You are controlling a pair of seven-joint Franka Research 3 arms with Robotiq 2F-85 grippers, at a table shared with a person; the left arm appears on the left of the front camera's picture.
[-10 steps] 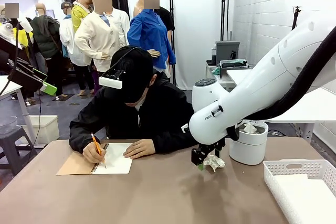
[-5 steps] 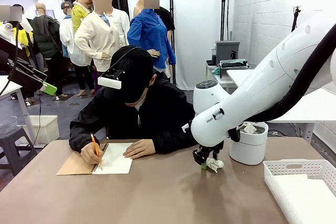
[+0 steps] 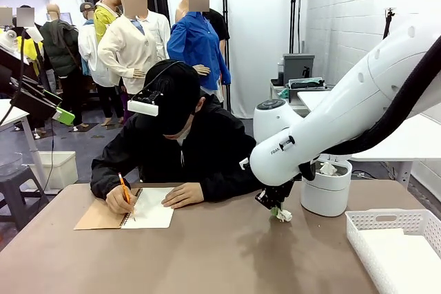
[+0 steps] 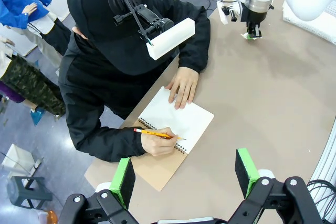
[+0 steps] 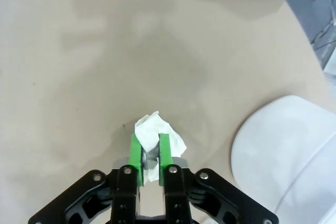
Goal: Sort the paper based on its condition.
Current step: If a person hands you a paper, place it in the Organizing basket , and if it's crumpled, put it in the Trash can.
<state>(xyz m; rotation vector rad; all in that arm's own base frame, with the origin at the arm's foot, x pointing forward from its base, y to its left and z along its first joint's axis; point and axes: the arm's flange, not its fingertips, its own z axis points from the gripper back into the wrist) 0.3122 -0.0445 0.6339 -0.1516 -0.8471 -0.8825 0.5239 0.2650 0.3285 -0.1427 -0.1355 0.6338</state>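
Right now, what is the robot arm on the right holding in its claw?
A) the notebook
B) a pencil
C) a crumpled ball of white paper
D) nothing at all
C: in the right wrist view, the green pads of the right gripper are closed on the crumpled paper ball, above the table.

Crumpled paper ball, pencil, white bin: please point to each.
crumpled paper ball [image 5: 151, 125], right wrist view, its top part.
pencil [image 4: 152, 133], left wrist view, mid-shaft.
white bin [image 3: 327, 197], front view, side wall.
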